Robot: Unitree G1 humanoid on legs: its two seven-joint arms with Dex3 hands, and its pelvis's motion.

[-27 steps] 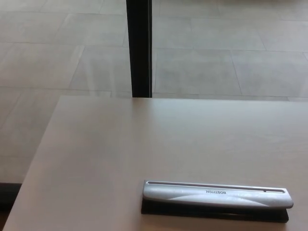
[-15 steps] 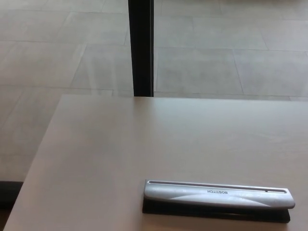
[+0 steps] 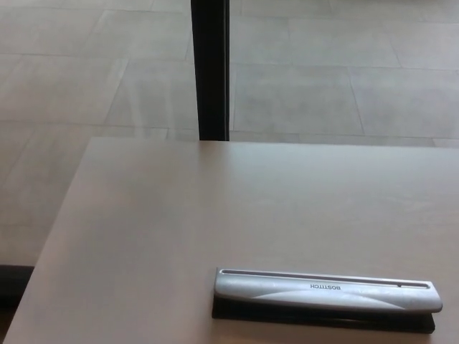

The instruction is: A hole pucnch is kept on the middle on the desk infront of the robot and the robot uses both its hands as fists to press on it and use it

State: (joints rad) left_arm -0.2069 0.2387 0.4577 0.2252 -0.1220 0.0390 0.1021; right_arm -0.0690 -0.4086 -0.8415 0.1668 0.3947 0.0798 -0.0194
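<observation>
A long silver hole punch [image 3: 326, 294] with a black base lies flat on the pale desk [image 3: 215, 208], near the front edge and right of centre. Its long lever runs left to right, and small dark lettering shows on its top. Neither of my hands shows in the head view, and no arm reaches into the picture.
The desk's left edge [image 3: 50, 251] runs diagonally from the far corner toward the bottom left. Beyond the far edge stands a black vertical post [image 3: 210, 68] in front of a tiled floor [image 3: 323, 79].
The whole picture has shifted slightly, so the camera has moved. The hole punch lies where it was on the desk.
</observation>
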